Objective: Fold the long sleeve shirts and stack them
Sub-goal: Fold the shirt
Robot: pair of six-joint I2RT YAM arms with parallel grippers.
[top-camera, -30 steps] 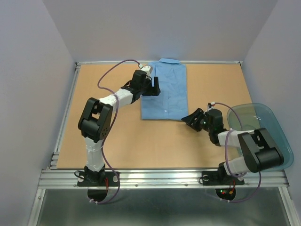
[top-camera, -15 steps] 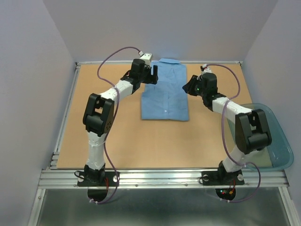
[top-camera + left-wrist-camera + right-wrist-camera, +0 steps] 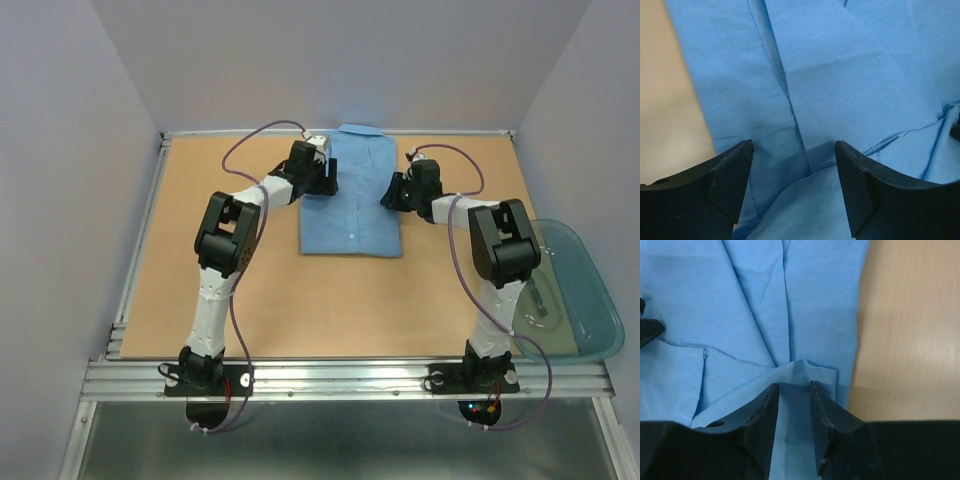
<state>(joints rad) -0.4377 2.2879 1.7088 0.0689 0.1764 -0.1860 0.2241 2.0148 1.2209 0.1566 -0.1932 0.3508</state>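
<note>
Shirt (image 3: 350,200) lies folded on the counter (image 3: 300,300) between both tools: left tool (image 3: 792,150) gapes wide over its left edge, right tool (image 3: 790,385) pinches a raised fold at its right edge, likely readying a two-sided fold.

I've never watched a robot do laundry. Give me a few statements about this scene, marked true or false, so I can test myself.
1. The light blue shirt lies folded on the table. True.
2. The shirt sits inside the teal tub. False: the tub stands at the table's right edge, apart from the shirt.
3. The left gripper has its jaws wide apart over the cloth. True.
4. The right gripper hangs over bare table, away from the shirt. False: it is at the shirt's right edge, with a fold of cloth between its narrow jaws.
</note>
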